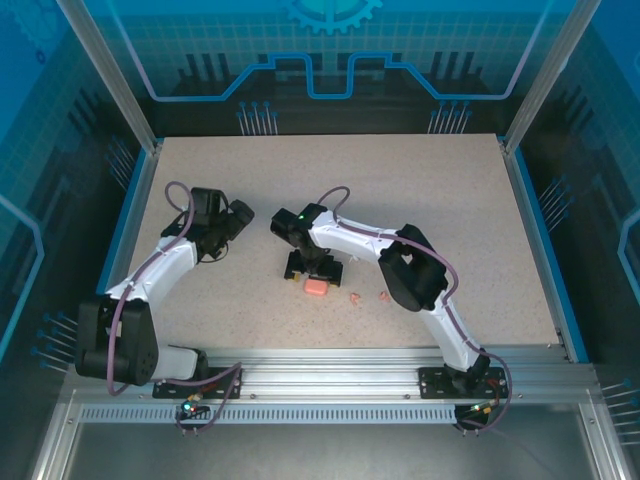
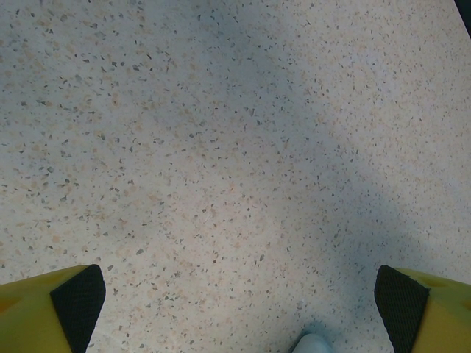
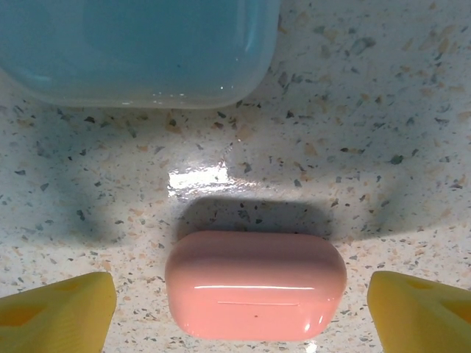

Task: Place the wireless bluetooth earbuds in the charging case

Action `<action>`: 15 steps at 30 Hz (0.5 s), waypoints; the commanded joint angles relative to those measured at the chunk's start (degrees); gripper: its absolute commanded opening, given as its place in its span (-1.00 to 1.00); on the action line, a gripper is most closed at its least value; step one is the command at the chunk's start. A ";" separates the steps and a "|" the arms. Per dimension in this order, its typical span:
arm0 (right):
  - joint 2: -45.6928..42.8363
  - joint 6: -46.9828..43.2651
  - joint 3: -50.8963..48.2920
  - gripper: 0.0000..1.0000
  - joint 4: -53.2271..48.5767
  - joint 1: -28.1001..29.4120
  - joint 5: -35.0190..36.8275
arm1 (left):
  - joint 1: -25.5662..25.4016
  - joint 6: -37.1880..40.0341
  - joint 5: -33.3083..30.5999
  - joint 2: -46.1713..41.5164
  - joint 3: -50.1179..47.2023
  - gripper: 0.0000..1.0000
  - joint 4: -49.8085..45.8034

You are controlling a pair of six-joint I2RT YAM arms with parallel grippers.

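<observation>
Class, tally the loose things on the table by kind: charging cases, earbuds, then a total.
Charging cases: 2, the pink case and the pale blue case.
Earbuds: at least 3, two salmon-pink, the left earbud and the right earbud, and a whitish one by the right arm.
Total: at least 5.
A pale thing at the left wrist view's edge is too cropped to name.

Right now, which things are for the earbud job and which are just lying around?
For the job: pink case; two pink earbuds; pale blue case and whitish earbud, maybe; right gripper, open around the pink case.
Just there: speckled table; left gripper, open, holding nothing.
</observation>
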 commanded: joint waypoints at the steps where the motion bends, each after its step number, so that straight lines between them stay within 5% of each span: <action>1: 0.98 1.44 -0.50 0.78 -1.45 0.93 0.53 | 0.54 1.76 1.36 -1.60 -1.24 0.97 0.82; 15: 0.59 1.70 -3.06 0.68 0.69 0.76 0.23 | 0.62 1.33 1.79 -2.18 -2.12 0.98 0.73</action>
